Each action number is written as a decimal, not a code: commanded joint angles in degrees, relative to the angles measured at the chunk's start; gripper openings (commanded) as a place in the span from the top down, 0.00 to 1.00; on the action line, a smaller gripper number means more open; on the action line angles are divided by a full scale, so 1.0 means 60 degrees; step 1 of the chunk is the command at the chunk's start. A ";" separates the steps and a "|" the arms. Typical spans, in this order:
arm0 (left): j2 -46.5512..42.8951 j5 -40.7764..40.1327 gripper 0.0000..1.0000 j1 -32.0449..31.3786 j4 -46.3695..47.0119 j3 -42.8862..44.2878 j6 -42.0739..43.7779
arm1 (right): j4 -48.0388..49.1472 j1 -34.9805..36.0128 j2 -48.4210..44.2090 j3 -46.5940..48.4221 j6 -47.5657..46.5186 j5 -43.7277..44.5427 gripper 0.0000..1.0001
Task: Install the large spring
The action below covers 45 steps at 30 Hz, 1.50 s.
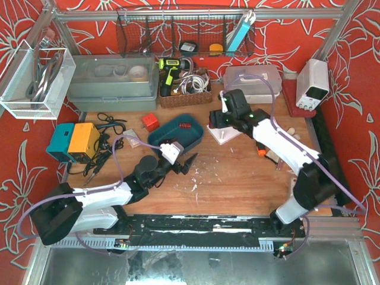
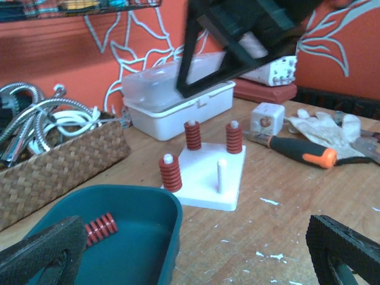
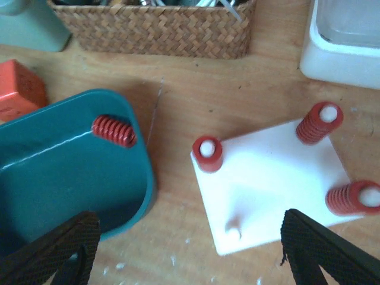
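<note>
A white peg plate (image 3: 279, 178) lies on the wooden table, also in the left wrist view (image 2: 202, 181) and the top view (image 1: 222, 135). Three pegs carry red springs (image 3: 208, 154); one peg (image 3: 233, 225) is bare. One loose red spring (image 3: 114, 130) lies in the teal tray (image 3: 59, 172), also seen in the left wrist view (image 2: 101, 228) and the top view (image 1: 184, 126). My right gripper (image 3: 190, 249) hovers open and empty above the plate. My left gripper (image 1: 185, 162) is open and empty near the tray's front right corner.
A wicker basket (image 1: 185, 95) with cables stands behind the tray. A white lidded box (image 1: 252, 83), a screwdriver (image 2: 300, 151), a glove (image 2: 326, 127) and a small cube (image 2: 266, 117) lie near the plate. An orange block (image 1: 150, 122) sits left of the tray.
</note>
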 commanded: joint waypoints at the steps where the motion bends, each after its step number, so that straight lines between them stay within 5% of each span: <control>1: 0.0114 -0.0994 0.00 0.0005 -0.0685 0.0386 -0.0745 | -0.0074 0.0107 -0.1483 -0.1370 0.0455 -0.0884 0.10; 11: 0.0658 -0.1378 0.00 0.0964 -0.4429 0.2168 -0.2710 | 0.0792 0.0239 -0.4875 -0.4584 0.0111 -0.0504 0.02; 21: 0.1177 0.0036 0.22 0.2634 -0.6223 0.3324 -0.2827 | 0.2228 0.0239 -0.6017 -0.6201 0.0521 -0.0114 0.02; 27: 0.2165 0.0851 0.30 0.3374 -0.6978 0.4111 -0.2232 | 0.2993 0.0240 -0.6549 -0.6951 0.0644 0.0499 0.02; 33: 0.3144 0.1087 0.58 0.3582 -0.7191 0.4666 -0.1714 | 0.3186 0.0229 -0.6916 -0.7221 0.0671 0.0791 0.03; 39: 0.4050 0.1764 0.58 0.3712 -0.7027 0.5210 -0.1183 | 0.3295 0.0232 -0.6949 -0.7319 0.0799 0.0771 0.03; 45: 0.4883 0.2656 0.58 0.3698 -0.6436 0.5675 0.1044 | 0.3197 0.0229 -0.6784 -0.7196 0.0810 0.0579 0.03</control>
